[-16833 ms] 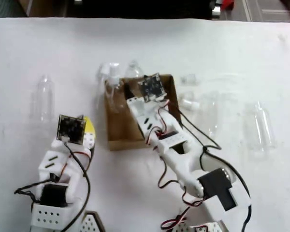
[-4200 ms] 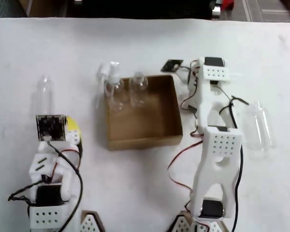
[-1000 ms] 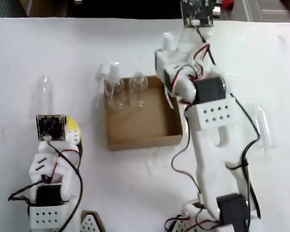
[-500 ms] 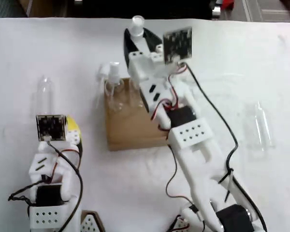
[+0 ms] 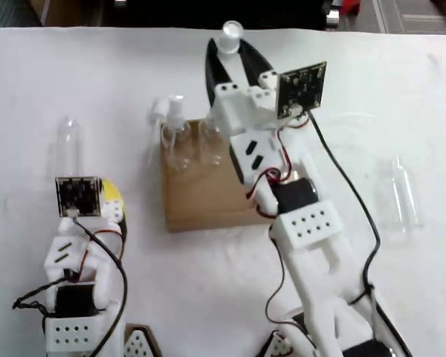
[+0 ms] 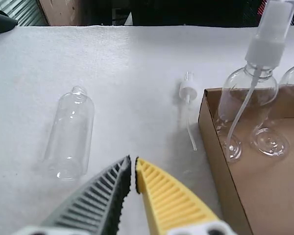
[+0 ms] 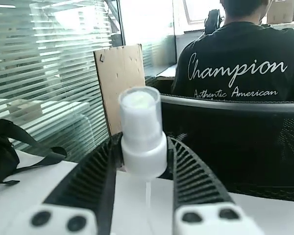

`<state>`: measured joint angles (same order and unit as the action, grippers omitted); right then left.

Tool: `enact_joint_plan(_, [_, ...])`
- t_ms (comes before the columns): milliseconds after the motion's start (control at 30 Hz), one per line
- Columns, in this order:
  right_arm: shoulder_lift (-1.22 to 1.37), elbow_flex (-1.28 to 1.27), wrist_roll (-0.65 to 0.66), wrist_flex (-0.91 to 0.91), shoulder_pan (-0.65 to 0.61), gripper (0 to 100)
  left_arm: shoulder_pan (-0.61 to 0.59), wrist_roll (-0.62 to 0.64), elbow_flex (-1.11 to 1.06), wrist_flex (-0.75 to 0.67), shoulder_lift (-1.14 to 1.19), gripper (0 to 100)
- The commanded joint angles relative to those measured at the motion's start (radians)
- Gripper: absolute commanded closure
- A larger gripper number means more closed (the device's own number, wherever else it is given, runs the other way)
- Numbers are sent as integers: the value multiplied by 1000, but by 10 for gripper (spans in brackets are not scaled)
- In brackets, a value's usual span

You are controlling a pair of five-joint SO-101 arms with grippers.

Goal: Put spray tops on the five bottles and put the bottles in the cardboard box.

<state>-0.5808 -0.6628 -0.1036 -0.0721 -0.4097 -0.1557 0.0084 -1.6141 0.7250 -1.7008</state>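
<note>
So the right tool (image 7: 143,147) is pinching a spray top (image 7: 142,129) by its collar, up in the air over the far edge of the cardboard box (image 5: 208,204). Looks like the capping step to me. Next it has to line the thin tube up with the open neck of the bare bottle (image 5: 209,145) and come straight down.

The box holds two upright bottles: that one and a topped bottle (image 5: 175,137). The left tool (image 6: 132,166) is pressed together on nothing, near a loose bottle (image 6: 71,132) lying on the counter (image 6: 137,58). A spare top (image 6: 187,92) lies just beside the box.
</note>
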Motion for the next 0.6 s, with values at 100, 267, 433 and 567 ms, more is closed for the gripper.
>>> enact_joint_plan(100, [-73,6,-6,131,-4,982,18,2,55,-3,-4,976])
enact_joint_plan(267, [-73,-26,-6,127,-18,982,18,2,55,-3,-4,976])
enact_joint_plan(433, [-73,-29,-6,125,-41,982,18,2,55,-3,-4,976])
enact_joint_plan(567, [-71,-31,-6,93,-36,982,18,2,55,-3,-4,976])
